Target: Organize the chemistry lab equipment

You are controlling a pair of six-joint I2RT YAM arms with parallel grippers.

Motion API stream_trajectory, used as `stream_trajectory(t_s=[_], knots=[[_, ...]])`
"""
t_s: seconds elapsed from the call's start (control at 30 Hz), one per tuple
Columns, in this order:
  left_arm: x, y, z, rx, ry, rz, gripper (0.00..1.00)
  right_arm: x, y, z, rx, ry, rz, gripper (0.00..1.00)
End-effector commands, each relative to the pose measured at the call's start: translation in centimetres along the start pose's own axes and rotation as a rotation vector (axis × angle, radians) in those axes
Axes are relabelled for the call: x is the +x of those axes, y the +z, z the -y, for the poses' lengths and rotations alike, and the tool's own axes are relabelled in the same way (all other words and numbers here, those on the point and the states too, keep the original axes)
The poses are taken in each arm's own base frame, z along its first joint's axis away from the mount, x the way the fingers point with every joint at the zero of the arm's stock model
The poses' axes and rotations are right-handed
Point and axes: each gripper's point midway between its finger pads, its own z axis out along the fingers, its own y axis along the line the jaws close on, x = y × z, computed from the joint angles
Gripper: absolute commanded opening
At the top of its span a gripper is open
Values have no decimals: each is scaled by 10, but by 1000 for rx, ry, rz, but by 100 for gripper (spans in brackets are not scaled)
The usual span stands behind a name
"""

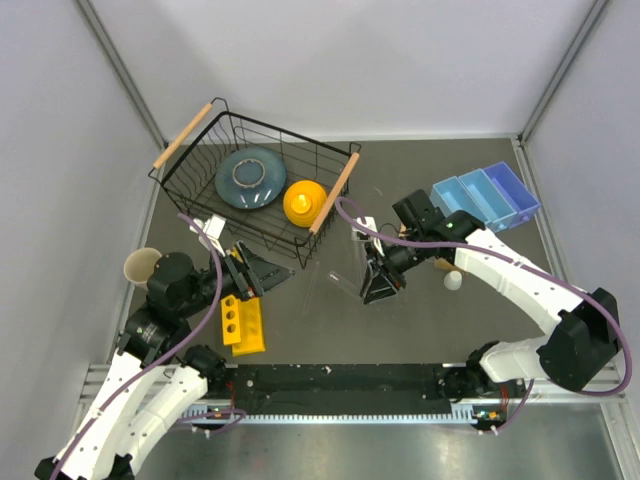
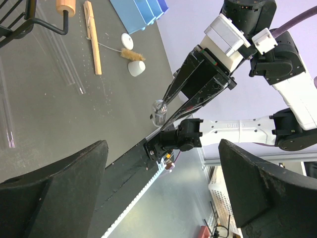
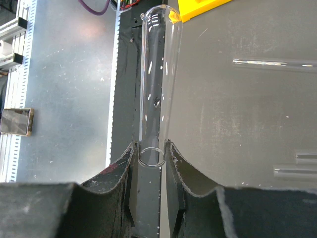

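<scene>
My right gripper [image 3: 151,156] is shut on a clear glass tube [image 3: 158,74], which sticks out past the fingertips towards the yellow tube rack [image 3: 198,7]. From above, that gripper [image 1: 380,285] hangs over the middle of the table. The left wrist view shows the held tube [image 2: 159,111] at its tips. My left gripper [image 2: 163,198] is open and holds nothing; it sits above the yellow rack [image 1: 243,325]. On the table lie a pale wooden stick [image 2: 92,37], a small brown brush [image 2: 131,55] and two white round pieces [image 2: 127,39] [image 2: 136,68].
More glass tubes [image 3: 275,63] [image 2: 69,69] lie loose on the dark table. The black wire basket [image 1: 200,195] with a plate and yellow dome stands at back left. Blue trays [image 1: 485,197] sit at back right, and a paper cup [image 1: 142,266] at the left edge.
</scene>
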Motion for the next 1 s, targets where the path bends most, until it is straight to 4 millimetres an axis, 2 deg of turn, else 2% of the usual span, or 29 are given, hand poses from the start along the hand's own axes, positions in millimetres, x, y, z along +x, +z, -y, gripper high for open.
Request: stream_trajectory(t_s=[0.0, 0.4, 0.53, 0.73, 0.83, 0.97], knots=[[-6, 0, 10, 68, 3, 48, 99, -22, -1, -6, -18, -82, 32, 15], [-3, 14, 6, 80, -38, 8, 99, -24, 2, -7, -38, -85, 32, 15], [2, 22, -3, 58, -60, -21, 97, -27, 5, -9, -49, -94, 25, 15], [4, 38, 0, 59, -64, -43, 95, -29, 11, -12, -65, -101, 6, 15], [10, 49, 1, 41, -51, -71, 93, -32, 13, -13, -72, -106, 0, 15], [26, 63, -3, 9, -47, -132, 85, -33, 14, -14, -75, -111, -5, 15]])
